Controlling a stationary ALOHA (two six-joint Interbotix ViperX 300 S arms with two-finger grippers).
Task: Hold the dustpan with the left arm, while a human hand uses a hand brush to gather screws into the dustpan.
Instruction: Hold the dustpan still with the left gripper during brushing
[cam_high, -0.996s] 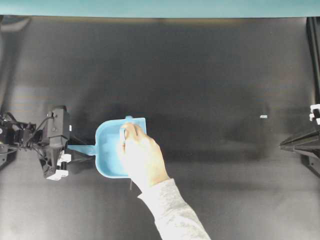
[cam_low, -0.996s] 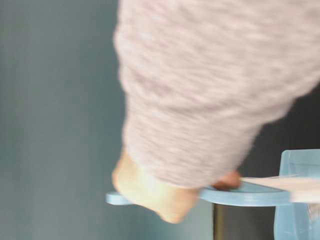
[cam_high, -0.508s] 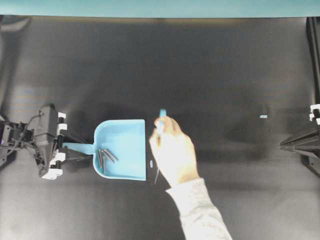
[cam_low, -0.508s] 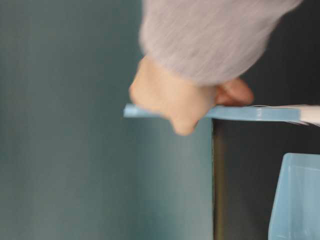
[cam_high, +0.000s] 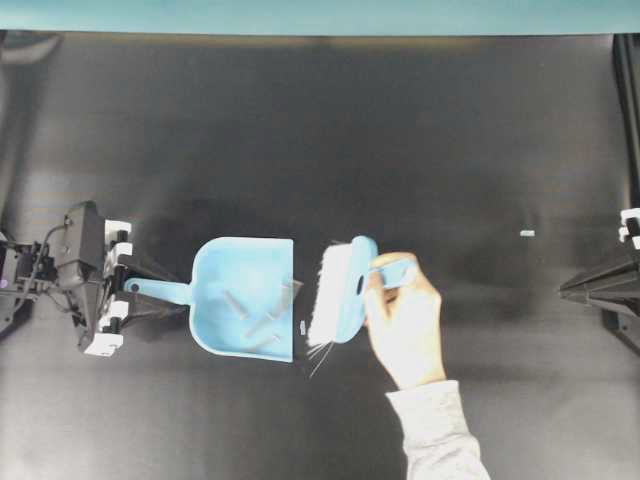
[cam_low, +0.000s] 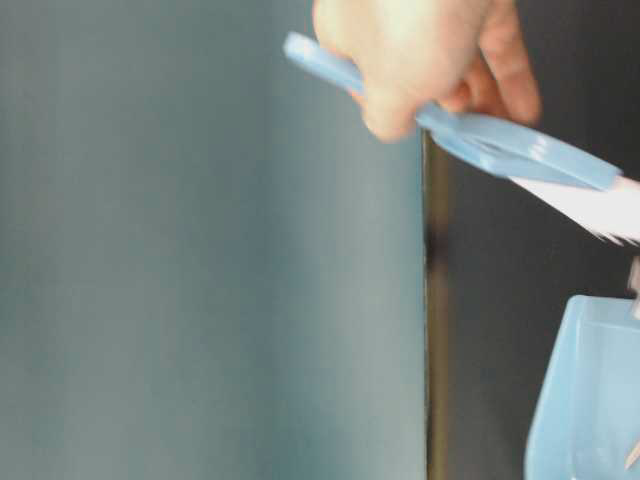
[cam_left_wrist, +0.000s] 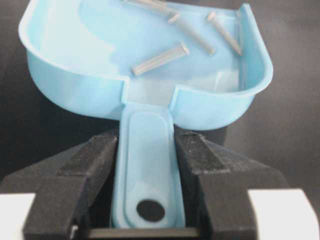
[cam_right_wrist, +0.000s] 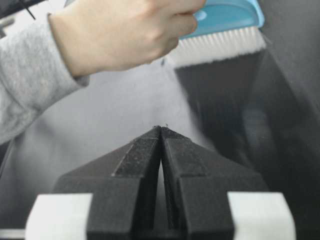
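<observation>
Silver metal screws (cam_left_wrist: 160, 58) already lie inside the light blue plastic dustpan (cam_high: 245, 310) near the black surface's left edge; its handle is clamped by the left gripper (cam_left_wrist: 145, 165). The blue white-bristled hand brush (cam_high: 340, 290) hovers at the pan's mouth, the gathering seemingly nearly finished. The right gripper (cam_right_wrist: 161, 131) sits closed and empty.

A black table (cam_high: 330, 130) (matte, with a teal edge along the far side) carries everything. A tiny pale fleck (cam_high: 527, 234) lies on it toward the right, well apart from the dustpan (cam_high: 245, 311). Another small pale bit (cam_high: 302, 327) lies just beside the pan's open edge.

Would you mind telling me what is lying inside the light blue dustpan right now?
Inside the dustpan, several thin silver screws lie loose on its floor; the left wrist view shows four. The overhead view blurs them, and the tray's front edge is cut off, so an exact count is uncertain.
</observation>
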